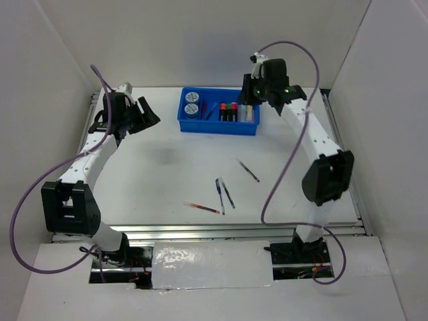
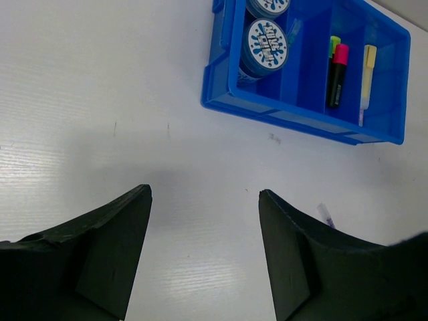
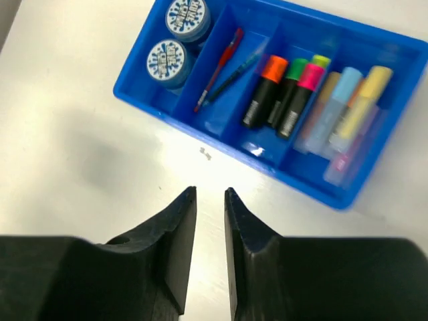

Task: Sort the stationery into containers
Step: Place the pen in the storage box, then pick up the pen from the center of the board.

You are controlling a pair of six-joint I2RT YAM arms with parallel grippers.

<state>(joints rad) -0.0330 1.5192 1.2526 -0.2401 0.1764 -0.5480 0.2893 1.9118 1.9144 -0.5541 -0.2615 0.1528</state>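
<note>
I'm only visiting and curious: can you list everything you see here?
Tray: one, bright blue, far side of the table.
Round tubs: two, pale blue, tray's left compartment.
Pens in tray: two, red and blue, second compartment.
Dark-bodied markers: about four, orange, green, pink, yellow caps, third compartment.
Pastel markers: about four, right compartment.
Loose pens: four, red, blue, dark, mid-table.
Table: one, white.
Left gripper: one, black, open, empty.
Right gripper: one, black, jaws slightly apart, empty.

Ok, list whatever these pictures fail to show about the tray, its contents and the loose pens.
- Top view: right gripper overlaps the tray's far right corner; pale markers there partly hidden.
- Top view: loose pens too small to tell capped or not.
- Left wrist: upper tub cut by the top edge.
- Left wrist: pale object half hidden behind a finger; unidentifiable.
</note>
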